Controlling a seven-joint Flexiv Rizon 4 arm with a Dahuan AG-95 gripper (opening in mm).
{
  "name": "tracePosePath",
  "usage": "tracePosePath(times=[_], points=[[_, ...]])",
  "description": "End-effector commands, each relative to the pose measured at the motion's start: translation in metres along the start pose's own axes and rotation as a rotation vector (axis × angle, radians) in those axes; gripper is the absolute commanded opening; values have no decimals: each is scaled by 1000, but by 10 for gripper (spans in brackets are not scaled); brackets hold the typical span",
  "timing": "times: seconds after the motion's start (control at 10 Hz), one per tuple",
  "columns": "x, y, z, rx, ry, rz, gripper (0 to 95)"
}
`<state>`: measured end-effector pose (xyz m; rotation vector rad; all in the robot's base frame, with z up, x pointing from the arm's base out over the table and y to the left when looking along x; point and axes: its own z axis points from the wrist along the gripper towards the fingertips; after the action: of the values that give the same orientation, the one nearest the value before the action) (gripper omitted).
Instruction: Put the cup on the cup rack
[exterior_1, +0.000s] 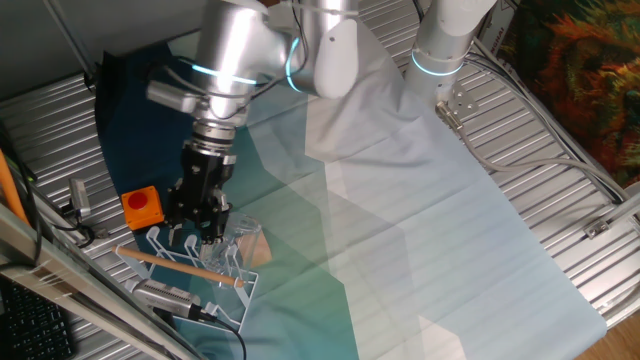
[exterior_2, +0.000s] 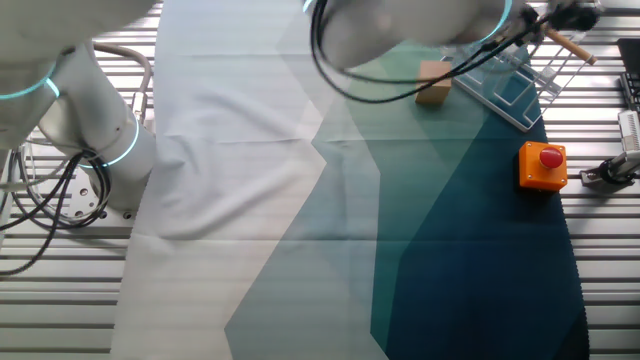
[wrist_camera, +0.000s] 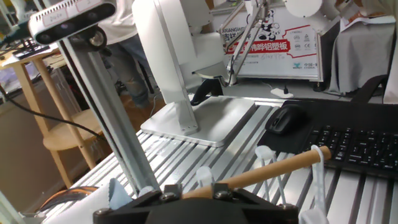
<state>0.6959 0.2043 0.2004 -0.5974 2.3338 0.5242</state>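
Cup rack (exterior_1: 185, 268): low white wire frame, looped prongs, pale wooden rod (exterior_1: 180, 265) across; near worktop (exterior_1: 560, 180) corner.
Gripper (exterior_1: 200, 225): directly over rack; whether fingers clench anything, cannot tell.
Cup (exterior_1: 243, 245): clear, faint, at rack's edge, beside wooden block (exterior_1: 258, 250).

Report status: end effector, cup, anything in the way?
End effector low over the rack, open or shut unclear. Cup visible. Wooden block sits beside the rack; orange box nearby.
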Motion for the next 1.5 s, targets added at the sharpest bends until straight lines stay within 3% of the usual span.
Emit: tracePosePath(times=[0.1,0.3,0.4,0.5,0.6,0.7,0.8,1.0,1.1,1.2,1.3,1.4,1.5], points=[[-1,-1,-14,-32,132,14,570],[-5,-3,-23,-9,186,14,570],[-4,-3,-26,5,224,20,380],[-1,-6,-32,43,307,21,190],[4,-13,-35,51,348,7,0],[9,-21,-38,55,374,-2,0],[21,-37,-42,82,431,-37,0],[36,-55,-46,88,468,-49,0],[44,-65,-48,111,514,-18,0],[48,-69,-49,141,570,14,0],[50,-70,-49,150,594,20,0],[60,-67,-49,166,628,48,0],[68,-62,-49,167,636,69,0]])
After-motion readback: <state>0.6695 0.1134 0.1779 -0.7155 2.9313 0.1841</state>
